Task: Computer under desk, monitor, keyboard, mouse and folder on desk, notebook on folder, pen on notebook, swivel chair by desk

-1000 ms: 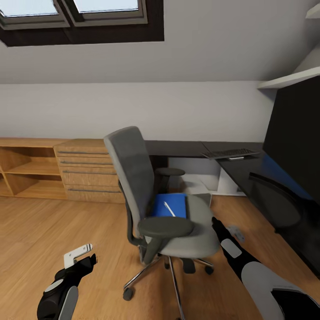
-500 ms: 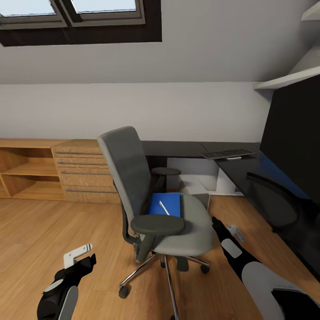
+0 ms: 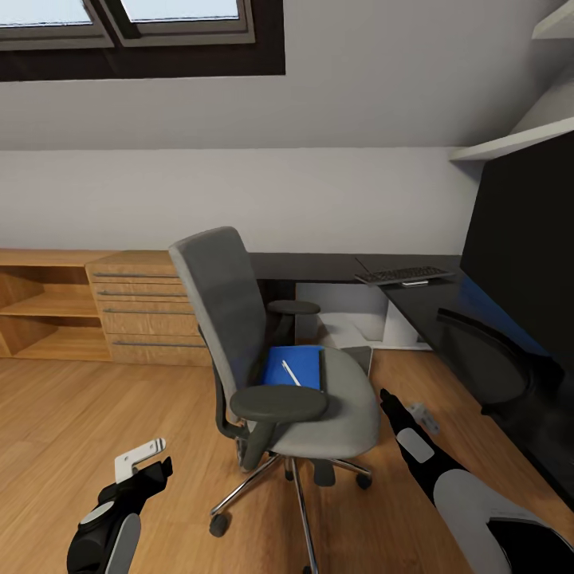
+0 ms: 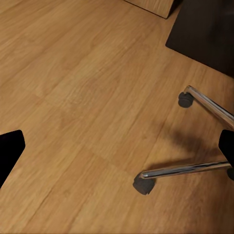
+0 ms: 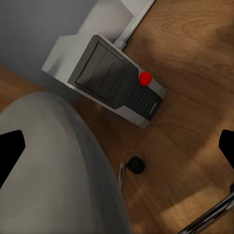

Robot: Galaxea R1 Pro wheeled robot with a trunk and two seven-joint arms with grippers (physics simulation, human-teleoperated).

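Swivel chair [image 3: 271,351] centre of head view, grey seat and back, black armrests, chrome star base on wooden floor [image 3: 72,414]. Folder [image 3: 293,367] lying flat on chair seat, bright blue, partly hidden behind near armrest. Pen [image 3: 291,372] thin and white, resting diagonally on folder. No separate notebook discernible on the seat.

Tabletop [image 3: 414,303] glossy black, running from mid-frame behind chair to right edge. Keyboard [image 3: 402,275] on tabletop, right of centre, well apart from chair. Monitor [image 3: 522,255] large black screen filling right edge of frame, round black base on tabletop below it. Computer [image 5: 117,80] in right wrist view upper centre, light-grey case, dark louvred face, red button, standing on floor beside white desk leg; also glimpsed in head view behind chair seat [image 3: 355,356]. Wooden chest of drawers [image 3: 139,307] and open shelves at left against wall. Skylight [image 3: 135,32] upper left.

Left gripper [image 3: 143,462] lower left of head view, low over bare floor, well apart from chair; fingers [image 4: 9,151] spread wide at frame edges in left wrist view, released, nothing between them, chair casters and chrome legs [image 4: 195,141] in sight beyond. Right gripper [image 3: 406,410] lower right of head view, just beside chair seat edge; fingers [image 5: 9,151] parted at edges of right wrist view, released, empty, grey seat curve [image 5: 53,170] lower left there.
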